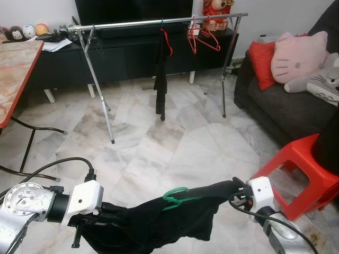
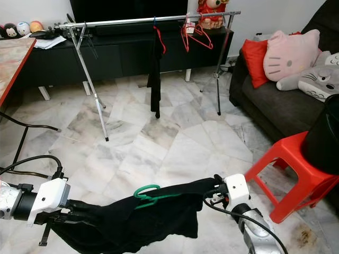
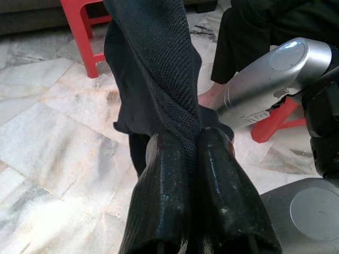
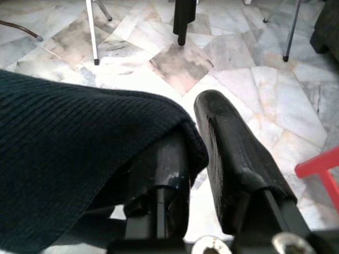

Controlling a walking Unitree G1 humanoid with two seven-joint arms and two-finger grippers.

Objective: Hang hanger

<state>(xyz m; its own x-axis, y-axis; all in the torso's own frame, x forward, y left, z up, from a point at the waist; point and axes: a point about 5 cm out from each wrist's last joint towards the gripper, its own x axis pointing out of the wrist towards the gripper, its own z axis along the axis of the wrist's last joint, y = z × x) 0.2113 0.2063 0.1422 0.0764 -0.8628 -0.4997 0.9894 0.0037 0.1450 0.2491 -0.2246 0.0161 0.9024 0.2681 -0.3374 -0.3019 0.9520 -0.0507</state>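
- Nearest to us, a black garment (image 1: 153, 222) is stretched between our two hands, its long axis running side to side, from about 8 o'clock to 4 o'clock in the head views.
- Our left hand (image 3: 192, 153) has its two fingers pressed together on one end of the cloth, the knit bunched between them.
- Our right hand (image 4: 198, 143) supports the other end; in its wrist view the cloth drapes over one finger (image 4: 164, 169) and the other finger (image 4: 233, 153) stands apart from it, so we judge the grip open, not pinched on the garment's edge.
- The green hanger (image 1: 177, 197) sits in the middle of the garment, its hook poking up at the top edge, roughly midway between both hands, so neither arm is clearly nearer to it.
- A red stool (image 1: 302, 169) stands close by at about 3 o'clock.
- Farther off at 12 o'clock, across open marble floor (image 1: 175, 137), the clothes rail (image 1: 159, 23) runs side to side, roughly parallel to the garment's long axis.
- On that rail another black garment (image 1: 160, 74) hangs near the middle and some red hangers (image 1: 201, 34) toward 1 o'clock; the bar's 11 o'clock stretch looks free.
- We judge the hook must travel forward and upward, well away from its present spot, to reach the bar.
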